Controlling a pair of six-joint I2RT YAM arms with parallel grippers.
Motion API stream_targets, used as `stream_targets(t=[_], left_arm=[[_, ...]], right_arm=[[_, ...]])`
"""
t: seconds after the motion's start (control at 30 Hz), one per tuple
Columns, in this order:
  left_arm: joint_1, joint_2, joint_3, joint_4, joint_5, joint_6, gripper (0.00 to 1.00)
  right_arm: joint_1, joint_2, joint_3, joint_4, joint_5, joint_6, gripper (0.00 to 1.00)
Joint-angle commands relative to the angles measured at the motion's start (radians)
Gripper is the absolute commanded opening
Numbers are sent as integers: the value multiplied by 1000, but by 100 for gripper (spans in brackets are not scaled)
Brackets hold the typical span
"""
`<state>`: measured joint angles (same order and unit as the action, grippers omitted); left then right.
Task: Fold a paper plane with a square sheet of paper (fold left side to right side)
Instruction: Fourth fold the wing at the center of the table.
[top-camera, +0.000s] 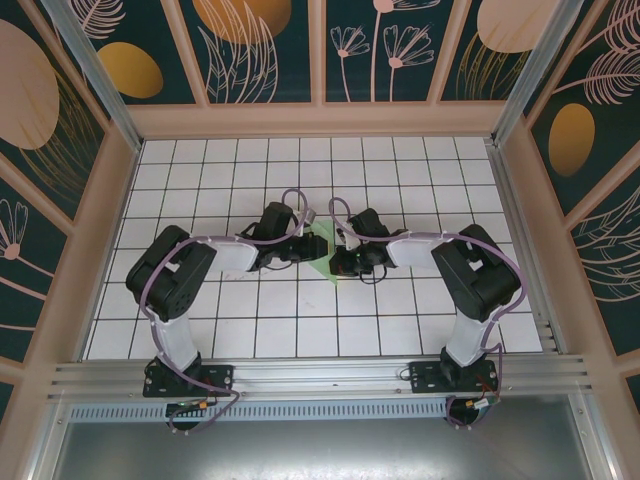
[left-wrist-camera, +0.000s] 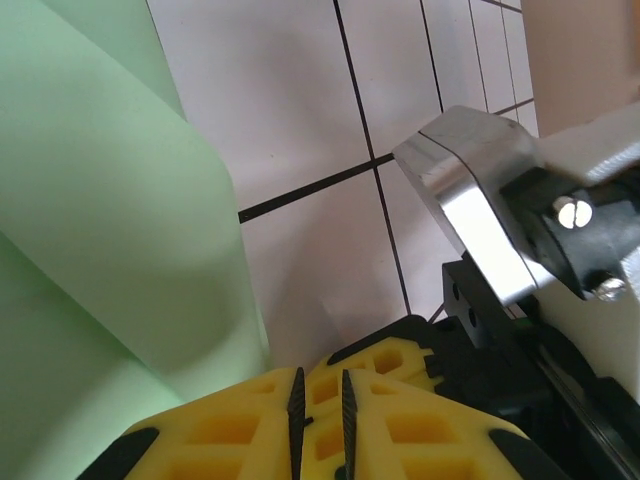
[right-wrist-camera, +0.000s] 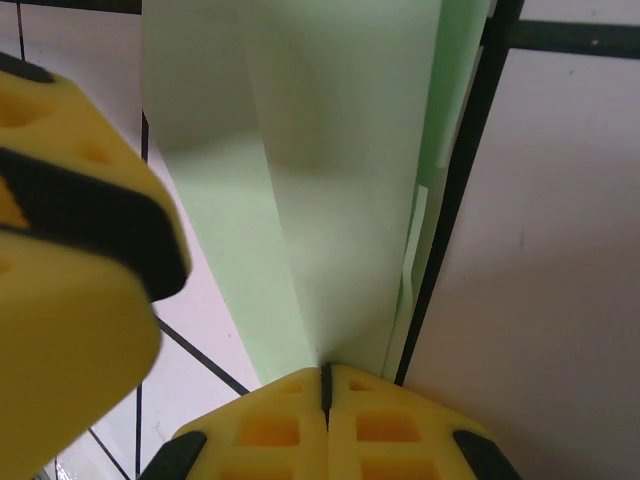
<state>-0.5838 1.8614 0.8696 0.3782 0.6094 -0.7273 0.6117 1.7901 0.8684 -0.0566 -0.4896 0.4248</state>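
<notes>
The square sheet of paper (top-camera: 322, 256) is pale green and lies at the middle of the tiled table, between both grippers. In the left wrist view the paper (left-wrist-camera: 110, 220) curls up in a smooth bend on the left. My left gripper (left-wrist-camera: 320, 400) stands just right of that bend, its jaws a narrow gap apart with nothing between them. My right gripper (right-wrist-camera: 325, 380) is shut on the paper (right-wrist-camera: 330, 200), whose lifted flap runs up into its closed tips. From above, the left gripper (top-camera: 300, 250) and right gripper (top-camera: 340, 260) almost touch over the sheet.
A yellow finger of the left gripper (right-wrist-camera: 70, 260) looms close at the left of the right wrist view. The right arm's silver wrist mount (left-wrist-camera: 480, 220) sits close to the left gripper. White grid tiles (top-camera: 300, 330) surround the sheet; wooden walls (top-camera: 320, 120) ring the table.
</notes>
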Motion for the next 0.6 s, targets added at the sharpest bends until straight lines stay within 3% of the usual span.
stream_targets(t=[0.0, 0.4, 0.57], left_arm=[[-5, 30, -6, 92, 47, -21, 21], [-8, 95, 1, 63, -20, 0, 19], [-8, 124, 25, -6, -100, 27, 16]], right_arm=[[9, 59, -30, -143, 105, -17, 0], [16, 64, -22, -166, 118, -24, 0], [17, 69, -17, -197, 130, -35, 0]])
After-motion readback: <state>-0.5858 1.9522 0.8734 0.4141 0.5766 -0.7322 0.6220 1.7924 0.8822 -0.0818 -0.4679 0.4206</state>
